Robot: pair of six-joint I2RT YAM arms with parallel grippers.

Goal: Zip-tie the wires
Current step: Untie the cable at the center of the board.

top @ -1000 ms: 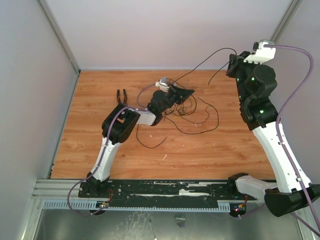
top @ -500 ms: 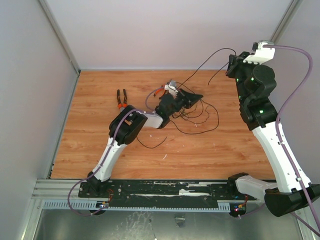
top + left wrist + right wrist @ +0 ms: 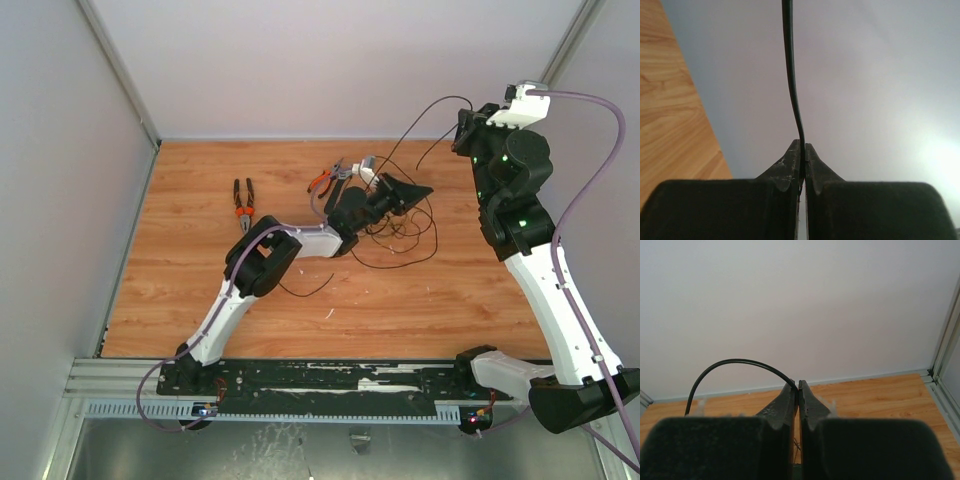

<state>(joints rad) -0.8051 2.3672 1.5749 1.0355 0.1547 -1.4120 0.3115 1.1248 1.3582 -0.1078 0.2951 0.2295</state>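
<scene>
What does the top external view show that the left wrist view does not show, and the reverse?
Only the top view: dark pliers, orange pliers, the wires looped on the table, and the right gripper raised at the far right, a wire arching from it. Only the left wrist view: the left gripper seen close, its jaws shut on a dark strand that runs up out of frame; wire or zip tie, I cannot tell. Both: the left gripper, the wood table and the pale wall.

You have a brown wood-grain laminate tabletop (image 3: 200, 290), smooth with low sheen. The thin black wires (image 3: 735, 360) have a smooth, faintly glossy sheath. Your right gripper (image 3: 798, 387) has matt black plastic fingers (image 3: 782, 407), scuffed pale at the edges.
</scene>
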